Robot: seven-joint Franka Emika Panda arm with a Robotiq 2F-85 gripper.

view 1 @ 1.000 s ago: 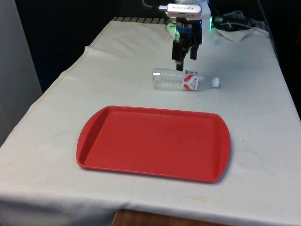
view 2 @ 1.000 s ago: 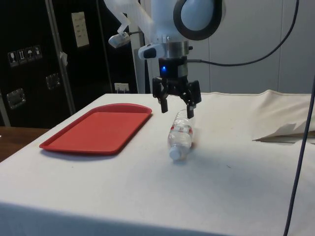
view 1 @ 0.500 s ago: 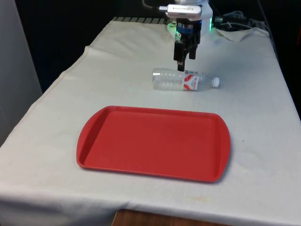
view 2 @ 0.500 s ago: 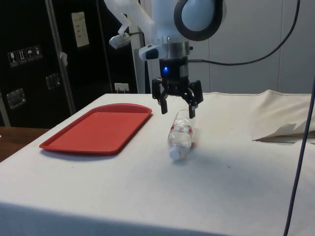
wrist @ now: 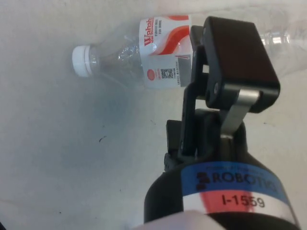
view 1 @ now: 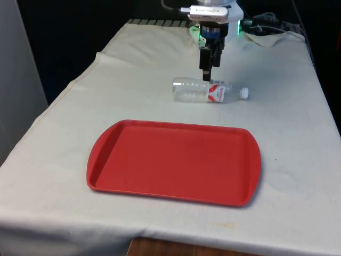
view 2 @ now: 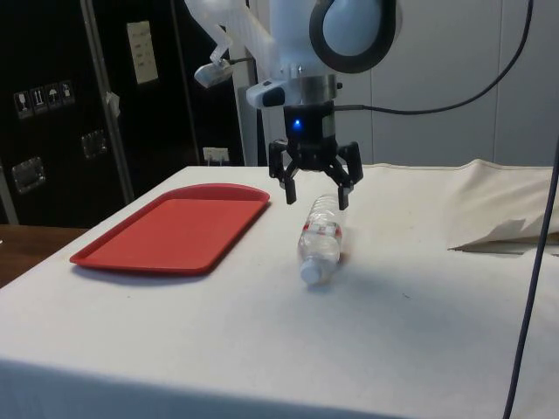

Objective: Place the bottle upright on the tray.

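A clear plastic bottle (view 1: 208, 90) with a red and white label and a white cap lies on its side on the white cloth, cap towards the front view's right. It lies beyond the far edge of the red tray (view 1: 170, 160), which has nothing on it. My gripper (view 2: 315, 199) hangs open just above the bottle's (view 2: 320, 237) body, one finger on either side of it, touching nothing. In the wrist view one black finger (wrist: 233, 62) stands over the label end of the bottle (wrist: 158, 48). The tray (view 2: 175, 227) lies beside the bottle in the side view.
Cables and a bunched cloth (view 1: 266, 32) lie at the far end on the front view's right. A raised fold of cloth (view 2: 498, 236) shows beyond the bottle in the side view. Open cloth surrounds the tray on all sides.
The gripper has turned about its vertical axis above the bottle, so the fingers now come closer to lining up in the front view. The bottle and tray have not moved.
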